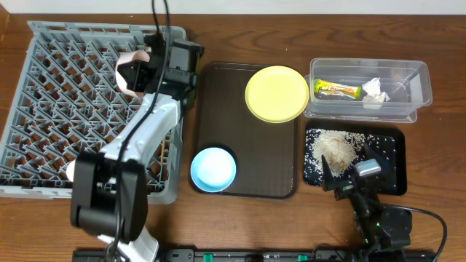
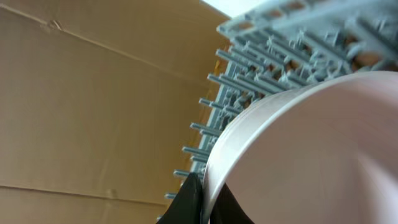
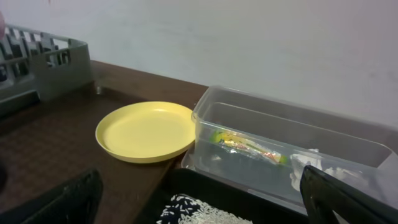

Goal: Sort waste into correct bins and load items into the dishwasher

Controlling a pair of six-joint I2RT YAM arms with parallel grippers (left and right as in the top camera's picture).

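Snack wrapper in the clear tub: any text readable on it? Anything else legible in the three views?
snack wrapper: green-and-orange print, too small and blurred to read in both the overhead and right wrist views.
clear tub, dish rack, yellow plate, black tray: no lettering visible.
Nothing can be quoted.

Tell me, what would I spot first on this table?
The left gripper holds a pale bowl over the big grey dish rack. Next, the bright yellow plate glows on the brown tray, and a rice heap sits on the black tray at right.
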